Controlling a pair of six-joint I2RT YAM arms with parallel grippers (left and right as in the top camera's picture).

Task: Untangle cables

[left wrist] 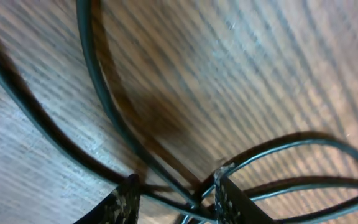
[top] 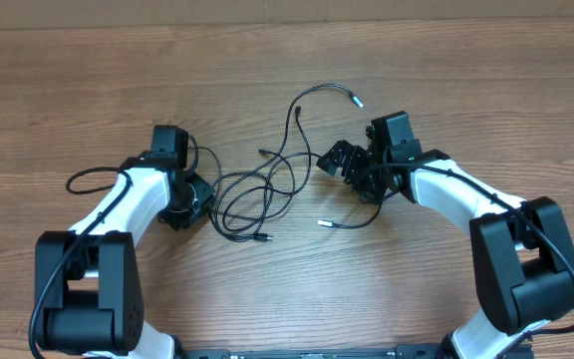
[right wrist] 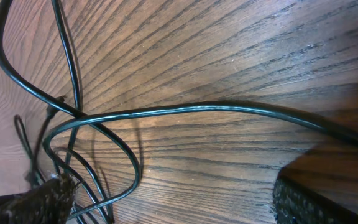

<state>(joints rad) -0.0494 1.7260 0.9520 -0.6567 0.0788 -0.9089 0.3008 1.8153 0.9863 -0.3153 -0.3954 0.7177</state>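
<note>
Left gripper (left wrist: 176, 202) stands half open, straddling the cables (left wrist: 90, 62) without pinching. Right gripper (right wrist: 166, 208) gapes wide, empty. Best to close on one strand only, then draw apart slowly.

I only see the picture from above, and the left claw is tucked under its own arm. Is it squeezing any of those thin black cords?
Observer: Not squeezing, as far as the left wrist camera shows. The left gripper has its jaws standing apart, and a couple of the cords run through the gap between them.
Visitor: And the right one?
Observer: The right wrist camera shows the right gripper wide open and close above the table. One cord stretches across the wood just ahead of it, next to a spot where several loops cross.
</note>
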